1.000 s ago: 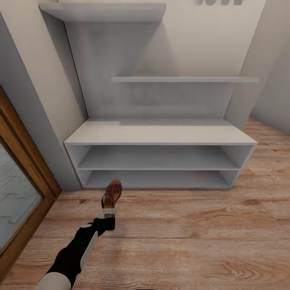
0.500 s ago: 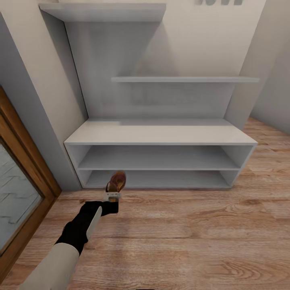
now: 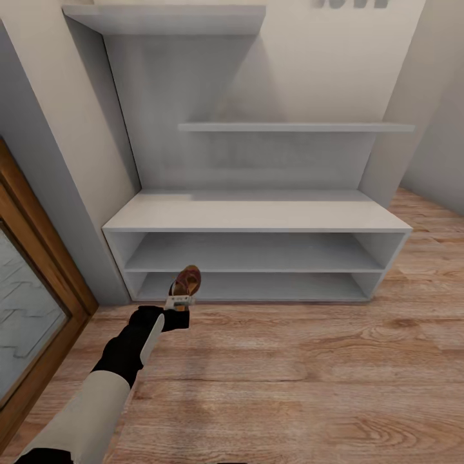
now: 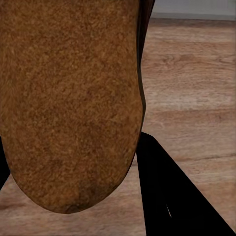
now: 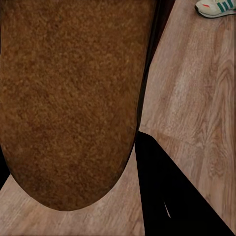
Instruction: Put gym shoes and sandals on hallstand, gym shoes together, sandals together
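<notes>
My left gripper (image 3: 181,299) is shut on the heel of a brown sandal (image 3: 188,280), holding it toe-forward just in front of the left end of the hallstand's (image 3: 258,216) bottom tier. In the left wrist view the sandal's suede sole (image 4: 69,98) is close up beside a black finger (image 4: 172,196). The right wrist view has a second sandal's sole (image 5: 69,98) pressed against a black finger (image 5: 172,196) of my right gripper, held above the corridor floor (image 5: 196,98). One white-and-green gym shoe (image 5: 216,7) lies on that floor, farther off.
Both open tiers and the flat top of the hallstand are bare. Grey-white shelves (image 3: 296,127) hang above it. A wood-framed glass door (image 3: 32,303) stands at the left, close to the rack's left end. Plank floor (image 3: 296,374) stretches in front.
My left arm has reached forward and slightly up, carrying the sandal from over the floor to the mouth of the bottom tier. The camera has not moved.
</notes>
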